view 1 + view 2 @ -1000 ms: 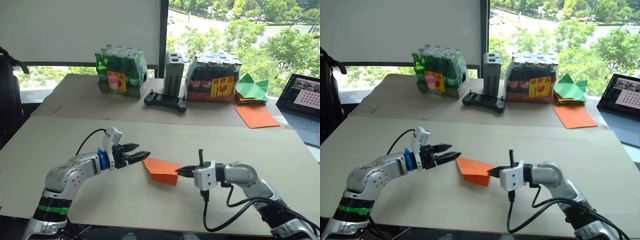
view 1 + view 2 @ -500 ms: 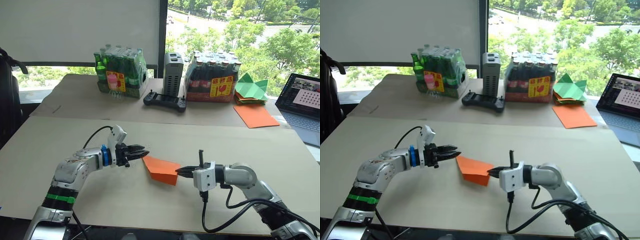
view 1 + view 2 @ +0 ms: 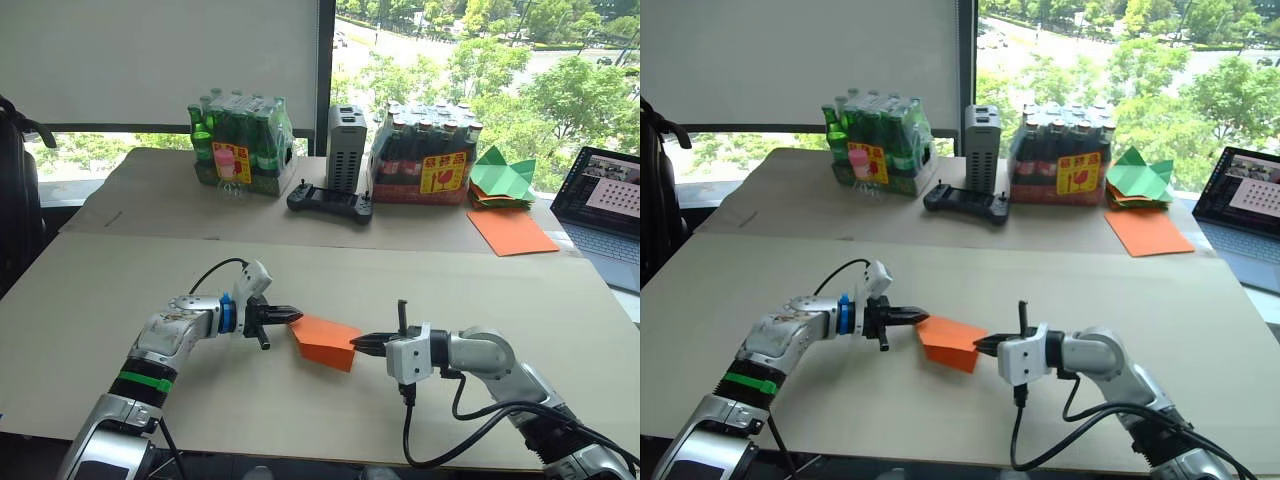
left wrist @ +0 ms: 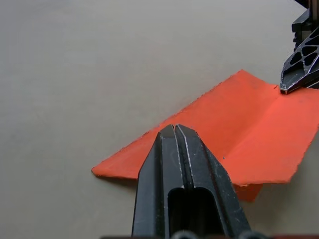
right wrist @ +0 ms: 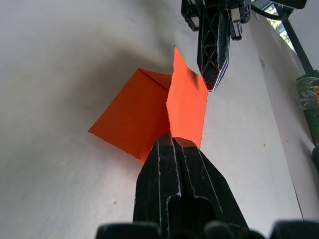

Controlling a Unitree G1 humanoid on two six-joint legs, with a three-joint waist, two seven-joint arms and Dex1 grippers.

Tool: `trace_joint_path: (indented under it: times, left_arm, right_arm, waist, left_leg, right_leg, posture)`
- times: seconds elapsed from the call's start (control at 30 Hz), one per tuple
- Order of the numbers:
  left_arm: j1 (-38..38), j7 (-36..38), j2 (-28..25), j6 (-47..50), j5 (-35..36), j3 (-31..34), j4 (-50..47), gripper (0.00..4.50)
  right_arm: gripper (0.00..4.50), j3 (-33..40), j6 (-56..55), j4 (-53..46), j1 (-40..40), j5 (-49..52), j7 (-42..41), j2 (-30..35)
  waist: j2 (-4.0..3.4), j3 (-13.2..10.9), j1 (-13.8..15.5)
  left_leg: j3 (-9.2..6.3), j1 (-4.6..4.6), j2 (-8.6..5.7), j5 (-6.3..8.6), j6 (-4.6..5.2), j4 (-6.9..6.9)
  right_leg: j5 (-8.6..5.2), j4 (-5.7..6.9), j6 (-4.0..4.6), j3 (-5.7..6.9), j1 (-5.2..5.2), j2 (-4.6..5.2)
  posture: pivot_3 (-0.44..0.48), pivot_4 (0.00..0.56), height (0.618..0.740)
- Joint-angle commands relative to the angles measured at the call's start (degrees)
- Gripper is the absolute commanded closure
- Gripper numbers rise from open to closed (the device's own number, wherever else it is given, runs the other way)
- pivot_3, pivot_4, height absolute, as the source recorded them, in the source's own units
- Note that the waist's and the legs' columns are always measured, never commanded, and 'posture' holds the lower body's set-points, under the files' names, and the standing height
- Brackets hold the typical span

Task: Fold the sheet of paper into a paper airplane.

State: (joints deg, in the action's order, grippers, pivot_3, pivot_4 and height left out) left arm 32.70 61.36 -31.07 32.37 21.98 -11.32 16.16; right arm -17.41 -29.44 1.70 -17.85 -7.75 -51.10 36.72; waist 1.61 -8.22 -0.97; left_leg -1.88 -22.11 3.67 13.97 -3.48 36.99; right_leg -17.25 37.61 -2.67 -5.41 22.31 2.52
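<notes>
Claws point(image 3: 296, 317) point(image 3: 358, 344) reach level toward paper point(image 3: 325, 341) between

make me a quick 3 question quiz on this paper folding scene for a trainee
1. True or false: the sheet of paper lies flat and unfolded on the table.
2. Which gripper is at the paper's edge nearer the green bottle pack? A) left gripper B) right gripper
3. Fill in: beside the large orange sheet on the far table lie folded ____ paper shapes.

Key
1. False: it is folded, with one flap raised between the grippers.
2. A: the left gripper, jaws closed together; the right gripper is shut on the opposite edge.
3. green
</notes>
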Motion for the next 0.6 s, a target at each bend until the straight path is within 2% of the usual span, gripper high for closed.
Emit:
trace_joint_path:
  times: [0.03, 0.23, 0.37, 0.47, 0.6]
  left_arm:
    - [1.8, 1.8, 0.8, -2.3, -1.7, -0.3, 1.5, 4.48]
    - [1.6, 3.5, 2.3, -4.6, -4.6, -1.6, 4.1, 4.48]
    - [1.3, 3.9, 3.1, -4.2, -5.3, -1.6, 4.1, 4.5]
    - [1.3, 4.0, 3.3, -4.0, -5.5, -1.6, 4.0, 4.5]
    - [1.5, 4.0, 3.6, -4.0, -5.9, -1.3, 4.7, 4.5]
  right_arm:
    - [4.5, 1.1, 0.7, -2.7, 0.2, 1.1, 0.3, 0.5]
    - [4.5, 0.9, 2.0, -4.0, 1.1, 1.9, -0.4, 0.8]
    - [3.29, 1.0, 2.2, -4.6, 1.6, 1.7, -0.3, 0.7]
    - [2.21, 1.0, 2.2, -5.4, 2.3, 1.3, 0.0, 0.6]
    - [2.21, 1.6, 2.4, -7.9, 4.6, 1.8, 0.1, 1.1]
  waist:
    - [0.0, 0.0, 0.0]
    - [0.0, 0.0, 0.0]
    - [0.0, 0.0, 0.1]
    - [0.0, 0.0, 0.1]
    - [0.0, 0.0, 0.1]
  left_leg:
    - [0.0, -0.01, 0.0, 0.0, 0.0, 0.0]
    - [0.0, 0.0, 0.0, 0.0, 0.0, 0.01]
    - [0.0, 0.01, 0.0, 0.0, 0.01, 0.02]
    - [0.0, 0.01, 0.0, 0.0, 0.01, 0.03]
    - [-0.01, 0.01, 0.0, 0.01, 0.02, 0.03]
  right_leg:
    - [0.0, -0.01, 0.0, 0.0, 0.0, 0.0]
    - [0.0, 0.02, 0.0, 0.0, 0.0, 0.0]
    - [0.0, 0.03, 0.0, 0.0, -0.01, 0.0]
    - [0.0, 0.03, 0.0, 0.0, -0.02, 0.0]
    - [0.0, 0.05, 0.0, 0.0, -0.02, 0.0]
  posture:
    - [0.0, 0.15, 0.74]
    - [0.0, 0.15, 0.74]
    - [0.0, 0.15, 0.74]
    - [0.0, 0.15, 0.74]
    - [0.0, 0.15, 0.74]
